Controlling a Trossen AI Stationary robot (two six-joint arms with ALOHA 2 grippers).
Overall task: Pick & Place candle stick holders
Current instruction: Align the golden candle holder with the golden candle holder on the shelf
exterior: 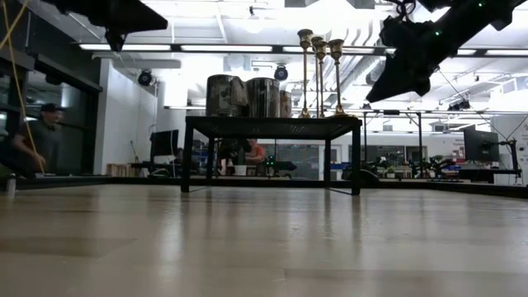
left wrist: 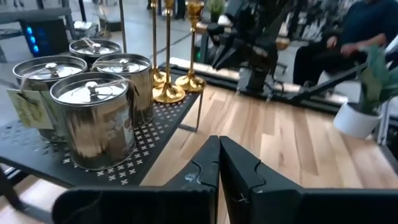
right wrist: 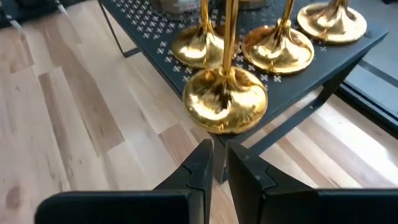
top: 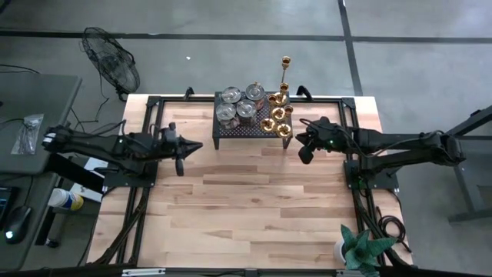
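Open tabletop (top: 246,200) ahead — blocked at the back by black stand (top: 231,132) (crowded with candle stick holders (top: 275,115)).

Bright overhead ceiling lights (exterior: 247,48) glare in the low view; near table (exterior: 264,247) is blurred, and brass bases (right wrist: 225,99) gleam.

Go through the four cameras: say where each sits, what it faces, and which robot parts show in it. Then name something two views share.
High view: overhead, straight down on the table; both arms show.
Low view: table height, facing the black stand; the right gripper hangs above.
Left wrist view: faces the silvery cups; left gripper shut.
Right wrist view: faces the brass candlesticks; right gripper shut.
Shared: both wrist views show the candlesticks.
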